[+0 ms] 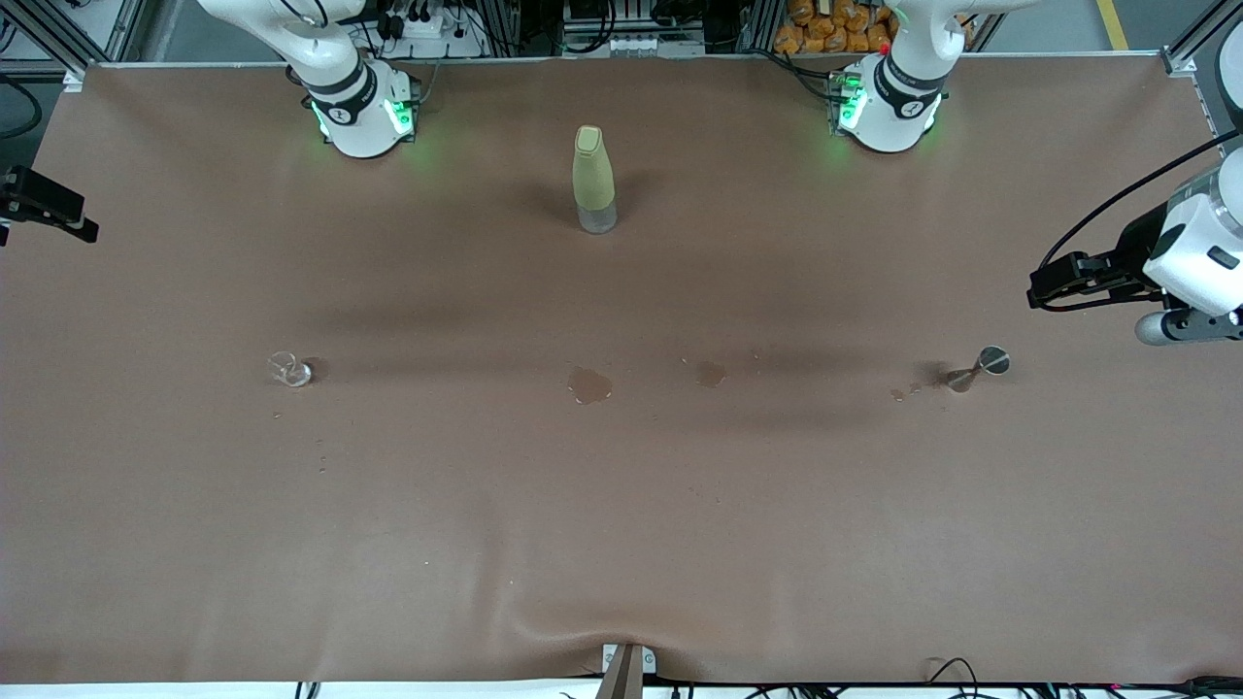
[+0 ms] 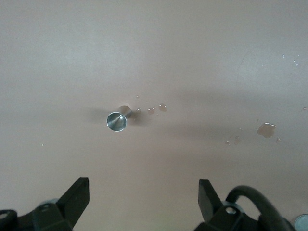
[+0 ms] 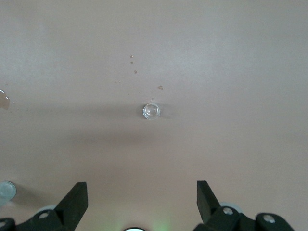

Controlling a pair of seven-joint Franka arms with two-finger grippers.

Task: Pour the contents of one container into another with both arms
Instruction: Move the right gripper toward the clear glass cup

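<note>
A small clear glass [image 1: 289,369] [image 3: 151,111] stands on the brown table toward the right arm's end. A small metal measuring cup [image 1: 976,370] [image 2: 117,120] stands toward the left arm's end, about as near the front camera as the glass. My left gripper [image 2: 143,185] hangs high over the table by the metal cup, open and empty; its black hand [image 1: 1054,282] shows at the table's end. My right gripper [image 3: 140,186] hangs high by the glass, open and empty, its hand [image 1: 44,206] half cut off at the edge of the front view.
A tall olive-green bottle [image 1: 593,180] with a clear base stands upright between the two arm bases. Wet patches [image 1: 589,385] [image 1: 711,373] and small drops [image 2: 266,129] lie on the brown cover [image 1: 621,534] between the glass and the metal cup.
</note>
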